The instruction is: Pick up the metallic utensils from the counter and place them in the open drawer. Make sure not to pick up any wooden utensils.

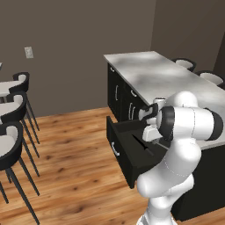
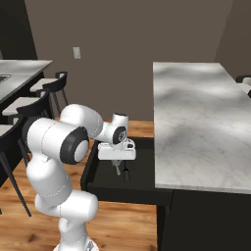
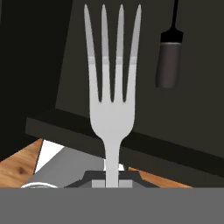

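My gripper [image 3: 112, 180] is shut on the handle of a silver-grey fork [image 3: 112, 105], whose tines point away from the hand. The gripper [image 2: 116, 165] hangs over the open drawer [image 2: 91, 169], with the fork [image 2: 117, 169] just above the black inside. The black knife [image 3: 169, 65] lies inside the drawer [image 3: 197, 113], beside the fork. From the left base view the knife [image 1: 143, 145] shows as a thin dark line in the drawer [image 1: 115, 147]. The marbled counter [image 2: 196, 112] above is bare. The wooden utensils are out of view.
Black cabinet doors [image 1: 118, 94] with silver handles sit beyond the drawer under the counter [image 1: 162, 74]. Bar stools [image 1: 13, 132] stand on the wooden floor at the left, and others [image 1: 185, 64] behind the counter. A second counter [image 2: 19, 73] is far left.
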{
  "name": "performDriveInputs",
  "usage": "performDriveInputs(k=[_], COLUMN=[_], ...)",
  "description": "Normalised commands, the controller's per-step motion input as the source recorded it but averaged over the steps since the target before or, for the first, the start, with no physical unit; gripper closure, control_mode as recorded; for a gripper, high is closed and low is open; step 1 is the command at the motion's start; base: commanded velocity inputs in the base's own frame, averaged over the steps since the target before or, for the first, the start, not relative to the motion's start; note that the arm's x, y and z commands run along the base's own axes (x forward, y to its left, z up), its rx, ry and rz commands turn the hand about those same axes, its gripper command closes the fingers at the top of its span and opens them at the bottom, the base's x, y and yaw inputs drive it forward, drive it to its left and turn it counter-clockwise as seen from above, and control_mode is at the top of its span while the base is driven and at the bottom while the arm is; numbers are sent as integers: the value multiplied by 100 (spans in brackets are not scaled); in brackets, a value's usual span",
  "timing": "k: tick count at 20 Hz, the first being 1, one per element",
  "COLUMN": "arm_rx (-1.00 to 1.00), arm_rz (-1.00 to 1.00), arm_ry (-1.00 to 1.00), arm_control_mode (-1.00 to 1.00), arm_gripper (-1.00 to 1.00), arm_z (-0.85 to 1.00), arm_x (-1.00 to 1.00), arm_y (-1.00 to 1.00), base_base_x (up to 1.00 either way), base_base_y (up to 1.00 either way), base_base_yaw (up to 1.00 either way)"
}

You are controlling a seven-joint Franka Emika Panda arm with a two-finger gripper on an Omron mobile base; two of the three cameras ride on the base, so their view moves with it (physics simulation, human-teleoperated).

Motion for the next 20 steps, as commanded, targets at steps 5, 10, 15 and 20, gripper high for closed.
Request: performDriveInputs(k=[5, 10, 15, 20], arm_rx=[0, 0, 0, 0], arm_rz=[0, 0, 0, 0], arm_ry=[-11, -12, -9, -4], arm_control_mode=[-100, -100, -100, -100], arm_gripper=[100, 100, 100, 100], arm_z=[-34, -38, -39, -26], arm_x=[6, 19, 28, 36], arm_y=[-1, -1, -1, -7], base_base_x=[0, 0, 0, 0], base_base_y=[0, 0, 0, 0], base_base_yaw=[0, 0, 0, 0])
